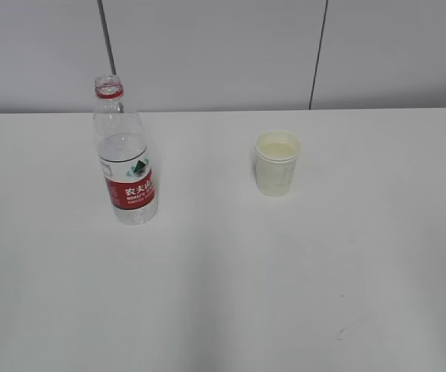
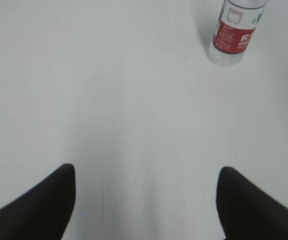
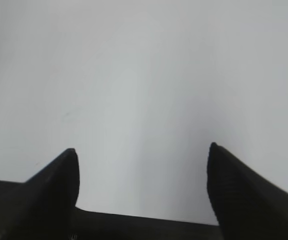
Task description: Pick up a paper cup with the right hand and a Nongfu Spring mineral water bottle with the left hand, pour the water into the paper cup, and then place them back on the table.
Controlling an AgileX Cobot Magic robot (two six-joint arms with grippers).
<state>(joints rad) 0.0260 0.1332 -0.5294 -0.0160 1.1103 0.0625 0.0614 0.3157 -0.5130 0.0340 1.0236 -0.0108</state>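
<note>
The Nongfu Spring mineral water bottle (image 1: 125, 159) stands upright and uncapped on the white table (image 1: 223, 294), left of centre, partly filled with water. Its lower part (image 2: 232, 36) shows at the top right of the left wrist view, far ahead of my left gripper (image 2: 146, 170), which is open over bare table. The paper cup (image 1: 276, 162) stands upright to the bottle's right with pale liquid inside. My right gripper (image 3: 143, 148) is open above bare tabletop; the cup does not show in its view. Neither arm appears in the exterior view.
A pale grey panelled wall (image 1: 223, 46) rises behind the table's far edge. A dark band, the table's edge or shadow (image 3: 144, 227), crosses the bottom of the right wrist view.
</note>
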